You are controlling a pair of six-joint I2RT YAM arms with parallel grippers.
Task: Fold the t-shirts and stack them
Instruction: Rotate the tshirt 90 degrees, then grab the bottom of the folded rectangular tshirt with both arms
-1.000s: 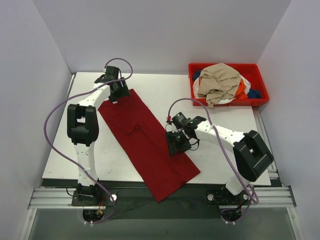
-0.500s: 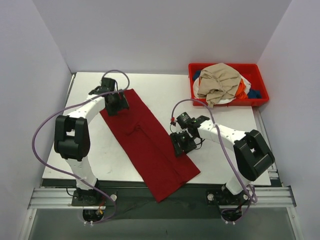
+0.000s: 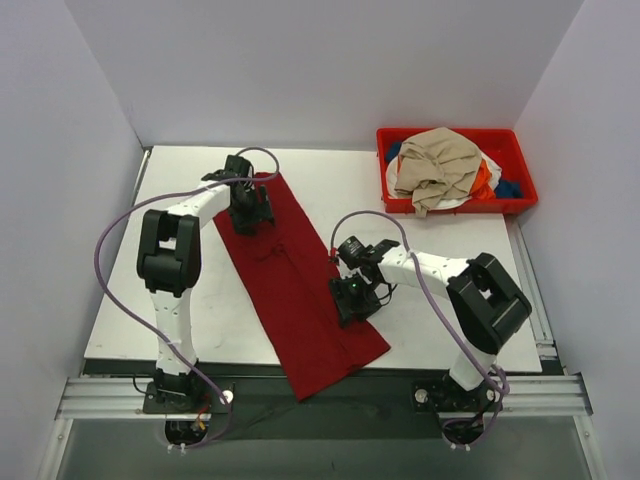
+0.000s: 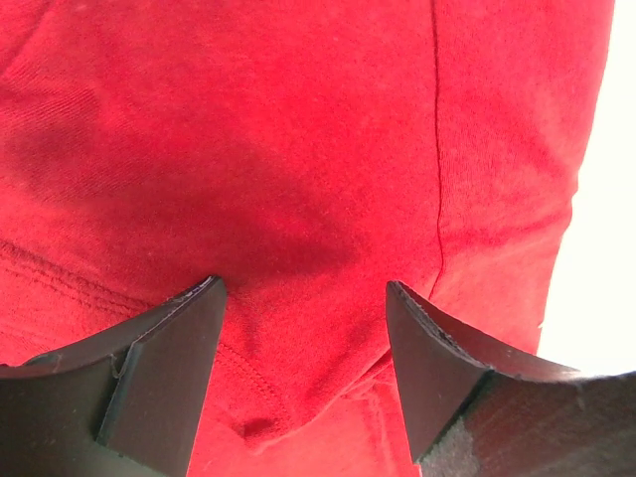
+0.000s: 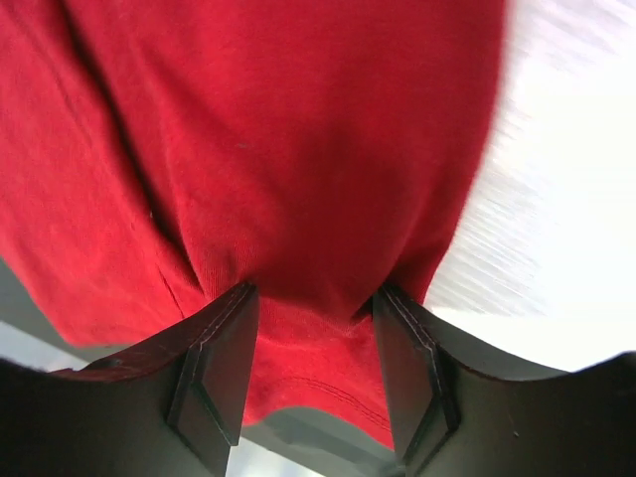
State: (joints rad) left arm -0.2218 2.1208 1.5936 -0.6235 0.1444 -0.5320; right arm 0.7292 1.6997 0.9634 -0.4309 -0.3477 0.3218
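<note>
From above, the dark red t-shirt (image 3: pixel 300 290) is lying as a long, narrow strip slanting across the white table (image 3: pixel 450 240), its near end hanging over the front edge. The left gripper (image 3: pixel 250 212) is sitting on the far end and the right gripper (image 3: pixel 352 298) on the strip's right edge, lower down. The other t-shirts (image 3: pixel 435 165) are heaped in the red bin (image 3: pixel 455 208), well apart at the far right corner. Through the left wrist camera, the left gripper (image 4: pixel 303 338) is showing its fingers (image 4: pixel 159 368) standing apart over red cloth with a hem ridge rising between them; I cannot tell whether they are nipping it. Through the right wrist camera, the right gripper (image 5: pixel 313 298) is part open around a bunched fold, with creases running into the narrow gap between its pads (image 5: pixel 214 368). The cloth is looking light, limp and soft, likely to sag and crease, so I would be taking it at the hems and edges, both ends together.
</note>
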